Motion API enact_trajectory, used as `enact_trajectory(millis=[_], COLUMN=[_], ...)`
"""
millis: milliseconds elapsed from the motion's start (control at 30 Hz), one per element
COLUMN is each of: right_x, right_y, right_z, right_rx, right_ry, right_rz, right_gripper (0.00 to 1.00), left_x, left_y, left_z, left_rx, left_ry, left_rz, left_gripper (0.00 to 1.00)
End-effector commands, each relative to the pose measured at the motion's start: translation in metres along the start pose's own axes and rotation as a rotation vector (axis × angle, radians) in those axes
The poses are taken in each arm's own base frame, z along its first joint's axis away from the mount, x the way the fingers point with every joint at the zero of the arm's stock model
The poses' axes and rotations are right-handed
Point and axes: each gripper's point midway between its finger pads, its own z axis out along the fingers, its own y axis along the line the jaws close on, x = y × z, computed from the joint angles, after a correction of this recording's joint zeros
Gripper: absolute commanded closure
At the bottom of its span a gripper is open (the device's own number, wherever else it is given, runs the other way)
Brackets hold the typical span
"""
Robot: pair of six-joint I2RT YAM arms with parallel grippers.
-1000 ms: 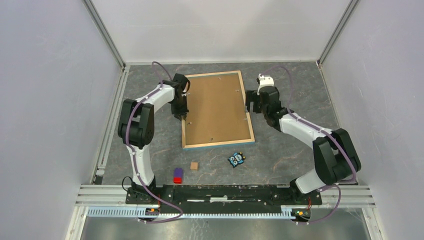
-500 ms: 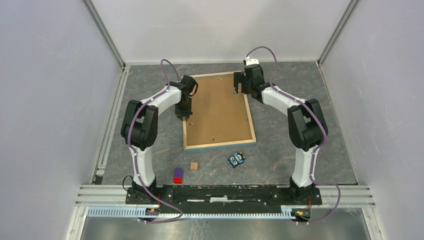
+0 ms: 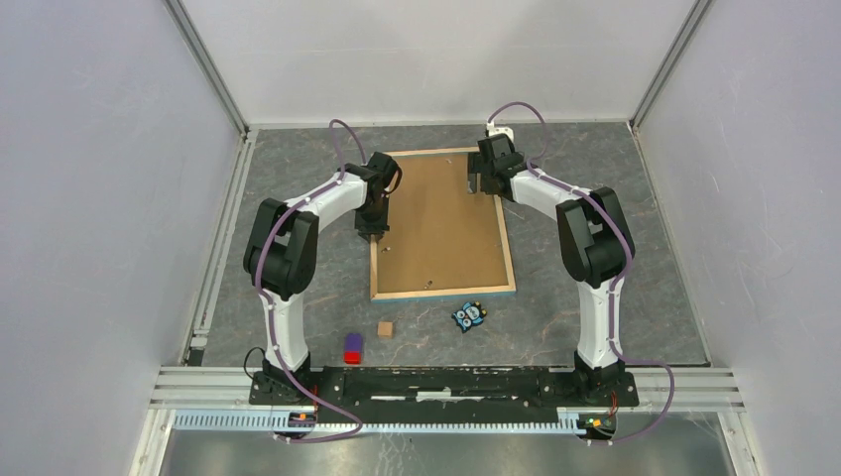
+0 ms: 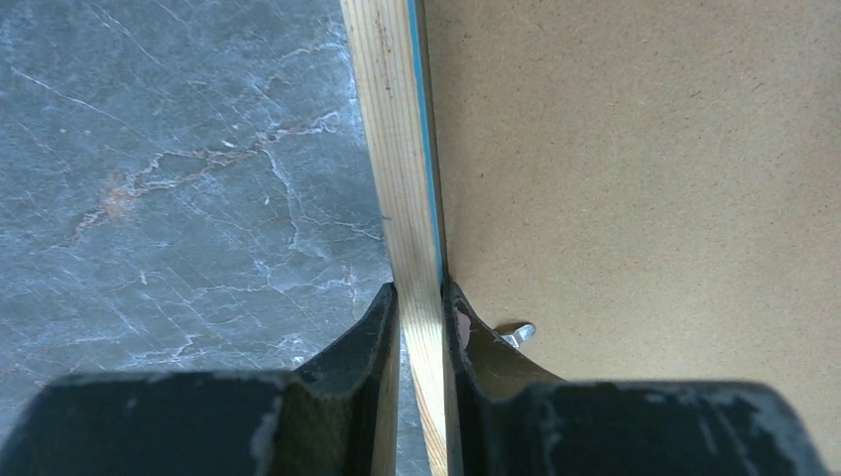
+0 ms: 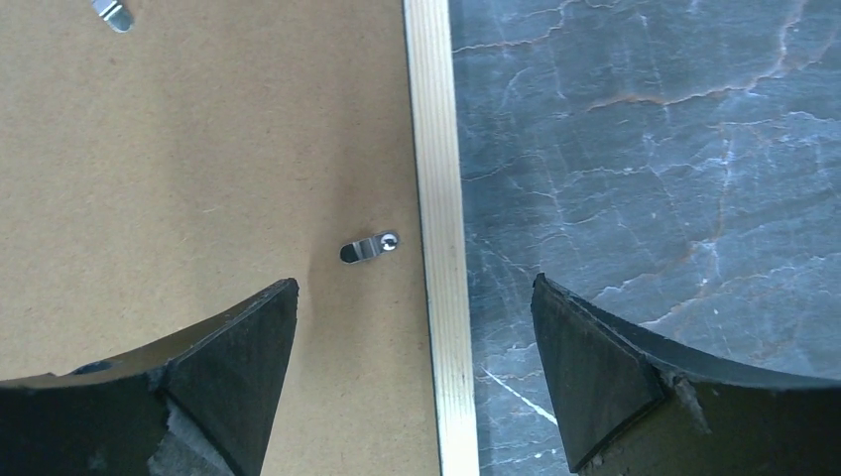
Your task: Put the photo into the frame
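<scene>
You can't see the frame's (image 3: pixel 441 292) front, which lies face down. The blue thing (image 3: pixel 468 314) looks like a small cartoon owl.

The frame (image 3: pixel 443 292) lies on the table (image 3: pixel 655 183), backing board (image 3: pixel 436 218) inside it, a small block (image 3: pixel 385 328) before it.

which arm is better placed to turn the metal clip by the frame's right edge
Right. The right tool is open over the small silver metal clip beside the rim of the light-wood rectangular picture frame. The left tool is clamped on the opposite rim, likely steadying it.
</scene>
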Motion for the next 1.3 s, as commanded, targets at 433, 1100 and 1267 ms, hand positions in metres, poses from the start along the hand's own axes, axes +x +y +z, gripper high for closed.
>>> enact_trajectory(millis=[433, 1100, 1267], right_x=[-0.011, 0.012, 0.015], right_y=[-0.008, -0.011, -0.008], right_z=[0.011, 0.011, 0.008], right_rx=[0.070, 0.074, 0.041], right_ry=[-0.025, 0.039, 0.051], right_rz=[0.056, 0.059, 0.037], right_gripper=[0.11, 0.35, 0.44], left_x=[0.018, 0.016, 0.015], left_y=[-0.009, -0.005, -0.006], left_z=[-0.002, -0.001, 0.000], left_rx=[0.016, -0.006, -0.004], left_ry=[0.072, 0.065, 0.068], left_rz=[-0.040, -0.042, -0.042], left_gripper=[0.98, 0.98, 0.98])
